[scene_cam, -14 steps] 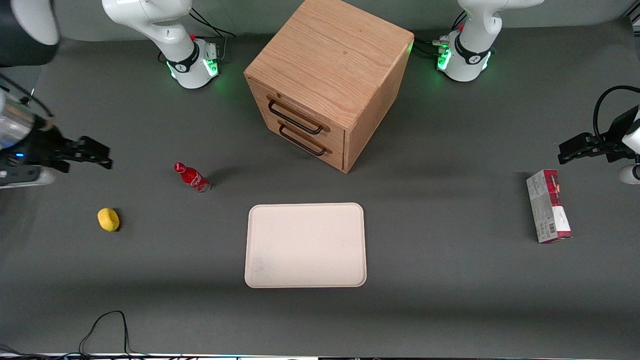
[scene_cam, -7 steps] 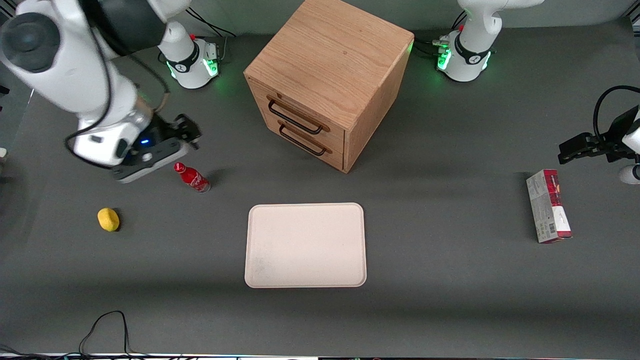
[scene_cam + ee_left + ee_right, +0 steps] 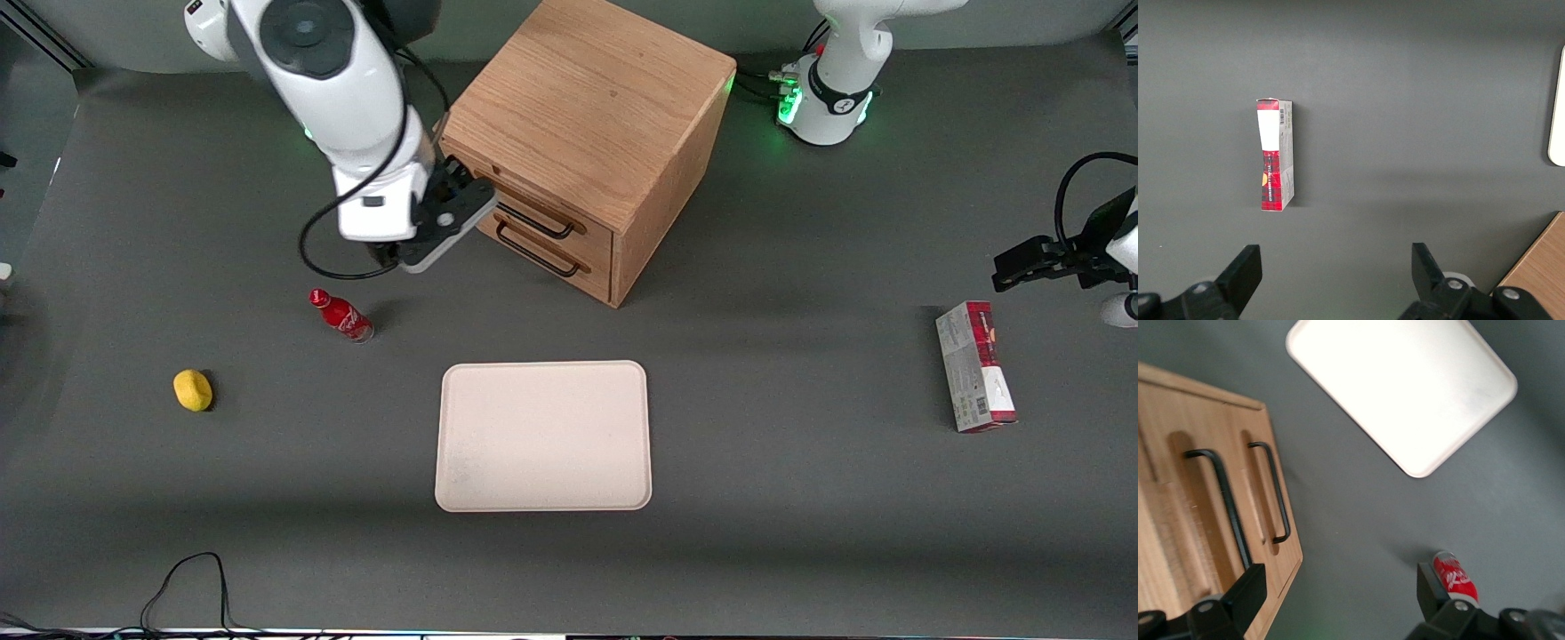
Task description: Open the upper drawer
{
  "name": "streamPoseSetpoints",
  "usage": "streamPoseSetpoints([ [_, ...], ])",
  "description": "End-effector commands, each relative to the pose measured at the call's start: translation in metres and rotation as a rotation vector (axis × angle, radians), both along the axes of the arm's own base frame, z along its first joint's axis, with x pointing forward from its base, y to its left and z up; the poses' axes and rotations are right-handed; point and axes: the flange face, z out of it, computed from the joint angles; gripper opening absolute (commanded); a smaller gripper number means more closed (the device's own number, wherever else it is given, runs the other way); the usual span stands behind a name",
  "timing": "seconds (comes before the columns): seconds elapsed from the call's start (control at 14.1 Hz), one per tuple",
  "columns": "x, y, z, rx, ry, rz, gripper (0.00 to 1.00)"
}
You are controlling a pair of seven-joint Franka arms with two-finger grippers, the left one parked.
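Note:
The light oak cabinet [image 3: 591,98] stands at the back middle of the table. Its upper drawer [image 3: 533,213] is shut, with its black wire handle [image 3: 542,227] partly covered by my hand. The lower drawer [image 3: 569,271] is shut too. My right gripper [image 3: 467,196] is open and empty, just in front of the upper drawer's end nearest the working arm. In the right wrist view the upper drawer [image 3: 1195,520] and its handle [image 3: 1221,500] lie by one fingertip [image 3: 1248,593] of the gripper [image 3: 1338,593]. The fingers do not touch the handle.
A red bottle [image 3: 342,316] stands on the table nearer the front camera than the gripper and shows in the right wrist view [image 3: 1455,577]. A yellow lemon [image 3: 193,389] lies toward the working arm's end. A cream tray [image 3: 543,484] sits mid-table. A red box [image 3: 975,364] lies toward the parked arm's end.
My right arm has swung in from the working arm's end of the table, past the bottle, up to the cabinet's front. The drawers have not moved.

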Motion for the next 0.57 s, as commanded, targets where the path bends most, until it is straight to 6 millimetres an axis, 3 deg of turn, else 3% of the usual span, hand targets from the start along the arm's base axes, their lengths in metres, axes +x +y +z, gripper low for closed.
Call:
streamPoseSetpoints([
  [0.0, -0.003, 0.016, -0.006, 0.011, 0.005, 0.075, 1.00],
  [0.5, -0.018, 0.029, -0.013, 0.111, 0.076, 0.169, 1.00],
])
